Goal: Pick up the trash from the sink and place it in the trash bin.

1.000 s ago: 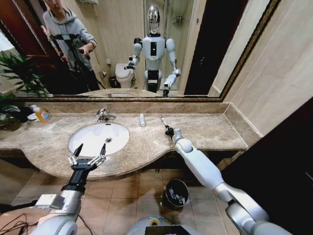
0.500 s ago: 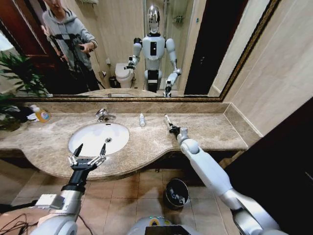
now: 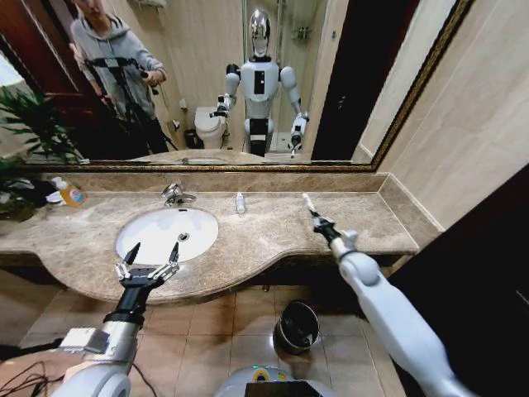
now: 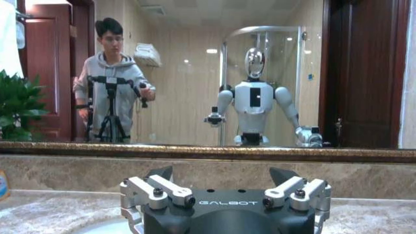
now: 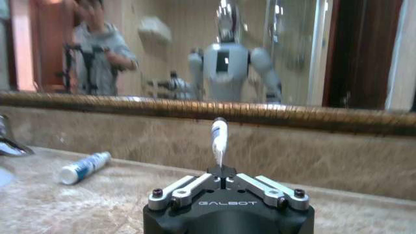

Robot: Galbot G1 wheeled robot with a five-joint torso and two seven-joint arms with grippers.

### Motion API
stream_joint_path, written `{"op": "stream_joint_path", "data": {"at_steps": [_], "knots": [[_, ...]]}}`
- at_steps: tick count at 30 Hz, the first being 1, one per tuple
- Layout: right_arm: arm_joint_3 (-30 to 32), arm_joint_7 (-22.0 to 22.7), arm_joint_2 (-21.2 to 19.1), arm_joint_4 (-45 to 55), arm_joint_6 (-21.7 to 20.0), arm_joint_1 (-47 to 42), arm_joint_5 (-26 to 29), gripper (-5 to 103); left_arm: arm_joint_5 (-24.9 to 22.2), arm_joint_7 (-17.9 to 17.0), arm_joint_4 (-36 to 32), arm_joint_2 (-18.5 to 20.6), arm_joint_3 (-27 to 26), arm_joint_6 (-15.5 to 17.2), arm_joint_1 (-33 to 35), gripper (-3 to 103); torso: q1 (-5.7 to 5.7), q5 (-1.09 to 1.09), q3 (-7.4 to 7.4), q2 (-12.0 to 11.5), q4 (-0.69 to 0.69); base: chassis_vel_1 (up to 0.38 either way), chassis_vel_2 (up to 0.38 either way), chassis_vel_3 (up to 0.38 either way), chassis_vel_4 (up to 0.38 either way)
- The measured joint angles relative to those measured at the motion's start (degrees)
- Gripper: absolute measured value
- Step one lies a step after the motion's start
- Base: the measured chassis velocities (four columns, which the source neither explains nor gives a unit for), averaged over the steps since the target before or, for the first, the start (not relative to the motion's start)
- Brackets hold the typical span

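A wide mirror [image 3: 207, 83] with a dark, gilt-edged frame runs along the back wall above a beige marble backsplash [image 3: 248, 181], and in its reflection stand pale tiled walls, a white toilet [image 3: 210, 128] and what looks like a curved glass shower enclosure [image 4: 263, 83], though the reflection is too small to be sure. A green leafy plant [image 3: 29, 124] stands at the left end of the beige marble table [image 3: 364, 217] in front of the mirror, which reflects a dark red-brown wooden door [image 4: 48, 68], while the right-hand wall [image 3: 471, 124] is faced in pale beige tile. The floor [image 3: 223, 331] below is laid in tan square tiles, and the light is warm and even.
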Motion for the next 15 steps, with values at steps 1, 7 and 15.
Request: {"op": "stream_joint_path", "data": {"at_steps": [1, 7, 15], "knots": [[1.9, -1.0, -0.3, 1.3, 4.1, -3.8, 0.2, 0, 0.0, 0.0, 0.0, 0.0, 0.0, 0.0, 0.0, 100, 0.0, 0.02, 0.0, 0.0, 0.03, 0.0, 0.0, 0.0, 0.0], [7.1, -6.4, 1.8, 4.1, 15.0, -15.1, 2.5, 0, 0.0, 0.0, 0.0, 0.0, 0.0, 0.0, 0.0, 100, 0.0, 0.01, 0.0, 0.0, 0.01, 0.0, 0.0, 0.0, 0.0], [9.6, -12.1, 9.8, 6.0, 29.7, -28.0, 1.1, 0, 0.0, 0.0, 0.0, 0.0, 0.0, 0.0, 0.0, 100, 0.0, -0.02, 0.0, 0.0, 0.02, 0.0, 0.0, 0.0, 0.0]]}}
